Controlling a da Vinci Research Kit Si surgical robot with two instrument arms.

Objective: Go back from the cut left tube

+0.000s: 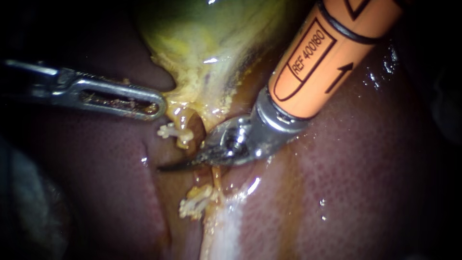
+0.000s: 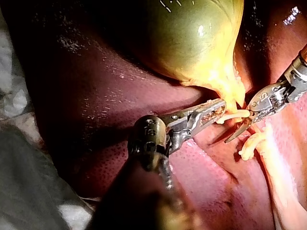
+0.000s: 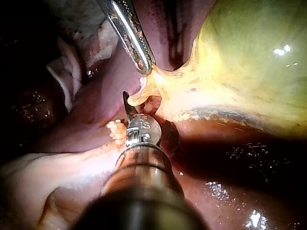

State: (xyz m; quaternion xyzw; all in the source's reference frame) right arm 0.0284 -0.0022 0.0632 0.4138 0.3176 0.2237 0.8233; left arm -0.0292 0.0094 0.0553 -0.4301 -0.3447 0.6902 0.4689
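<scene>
The left tube is in two pieces. Its upper stump [image 1: 185, 123] hangs from the yellow neck of the gallbladder [image 1: 202, 38] and carries a white clip [image 1: 167, 130]. The lower stump [image 1: 213, 179] carries white clips [image 1: 195, 204]. My right instrument [image 1: 164, 167] comes in on an orange shaft, and its thin dark blades lie together across the gap between the stumps. My left instrument [image 1: 158, 103] has slotted jaws shut on yellow tissue at the gallbladder neck, pulling it sideways. The right wrist view shows that tissue [image 3: 152, 75] tented towards the left jaws [image 3: 146, 64].
Dark red liver [image 1: 361, 183] lies all around and under the tube. A pale band of tissue [image 1: 224, 231] runs down from the lower stump. Grey-white cloth [image 2: 19, 158] lies beyond the liver's edge, behind my left instrument's shaft.
</scene>
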